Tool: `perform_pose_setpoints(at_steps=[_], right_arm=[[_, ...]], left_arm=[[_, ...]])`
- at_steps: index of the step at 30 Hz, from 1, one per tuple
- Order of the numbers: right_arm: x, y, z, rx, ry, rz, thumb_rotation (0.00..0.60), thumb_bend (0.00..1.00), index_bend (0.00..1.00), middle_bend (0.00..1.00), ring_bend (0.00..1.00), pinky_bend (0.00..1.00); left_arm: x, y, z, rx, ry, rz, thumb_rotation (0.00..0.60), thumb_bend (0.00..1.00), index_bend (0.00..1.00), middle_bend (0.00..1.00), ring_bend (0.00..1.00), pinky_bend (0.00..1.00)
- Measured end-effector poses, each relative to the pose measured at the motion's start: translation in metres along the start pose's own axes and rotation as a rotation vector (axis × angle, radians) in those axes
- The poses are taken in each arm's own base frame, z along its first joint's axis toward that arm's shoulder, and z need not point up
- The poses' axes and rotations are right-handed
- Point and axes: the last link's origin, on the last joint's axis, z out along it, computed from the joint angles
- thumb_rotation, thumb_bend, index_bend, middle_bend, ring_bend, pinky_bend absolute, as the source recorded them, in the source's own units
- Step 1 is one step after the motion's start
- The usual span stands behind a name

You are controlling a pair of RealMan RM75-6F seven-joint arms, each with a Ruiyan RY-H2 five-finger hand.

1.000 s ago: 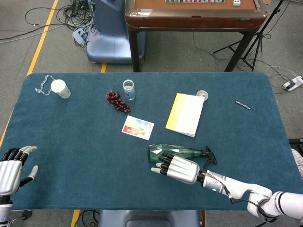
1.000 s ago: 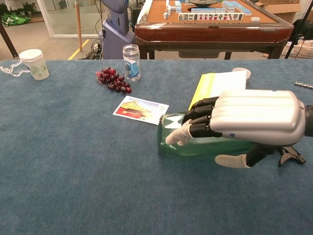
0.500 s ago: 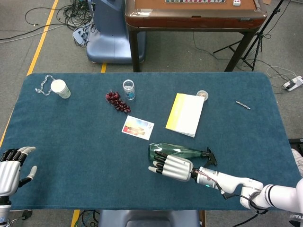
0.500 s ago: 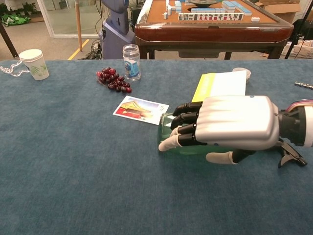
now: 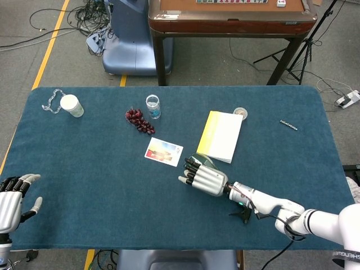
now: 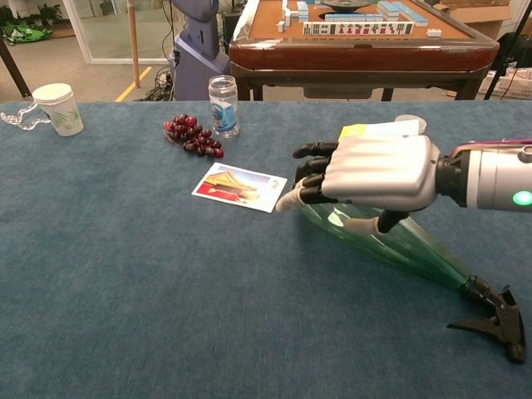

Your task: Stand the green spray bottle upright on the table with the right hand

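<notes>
My right hand (image 6: 374,172) (image 5: 203,178) pushes the wide base end of the green spray bottle (image 6: 391,237), which lies on the cloth. The bottle slants toward me, its black trigger nozzle (image 6: 497,320) (image 5: 243,214) low near the table's front edge. In the head view the hand hides most of the bottle; only a bit of green (image 5: 203,161) shows above the fingers. My left hand (image 5: 12,199) hovers at the table's front left corner, fingers apart, holding nothing.
A yellow-white booklet (image 5: 220,135) lies just behind the right hand, a picture card (image 5: 163,151) to its left. Farther back are grapes (image 5: 139,120), a small clear jar (image 5: 153,106), a paper cup (image 5: 71,104), a small round lid (image 5: 240,112) and a thin metal bit (image 5: 288,124).
The right hand has pushed the bottle's base end, still lying flat, back toward the booklet; the nozzle end swung down toward the front edge. The left hand barely moved.
</notes>
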Motion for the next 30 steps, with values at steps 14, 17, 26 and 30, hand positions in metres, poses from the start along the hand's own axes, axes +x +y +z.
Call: perform_pose_setpoints(at_steps=[14,17,26,30], right_arm=[[-0.01,0.053,0.0,-0.206,-0.011,0.135,0.6,0.31,0.17,0.26,0.12,0.05],[-0.001,0.057,-0.008,-0.214,0.038,0.142,0.6,0.24,0.17,0.26,0.12,0.05],[0.021,0.063,-0.067,-0.22,0.111,0.131,0.6,0.01,0.17,0.24,0.11,0.05],[0.018,0.053,-0.091,-0.186,0.093,0.102,0.6,0.0,0.17,0.21,0.09,0.05]], left_arm=[[-0.004,0.001,0.003,-0.008,-0.011,-0.002,0.6,0.36,0.26,0.26,0.24,0.18],[-0.004,0.001,0.003,-0.006,-0.011,-0.001,0.6,0.36,0.26,0.26,0.24,0.18],[-0.004,0.002,0.005,-0.012,-0.013,-0.005,0.6,0.36,0.26,0.26,0.24,0.18],[-0.005,0.006,0.006,-0.024,-0.017,-0.011,0.6,0.36,0.26,0.26,0.24,0.18]])
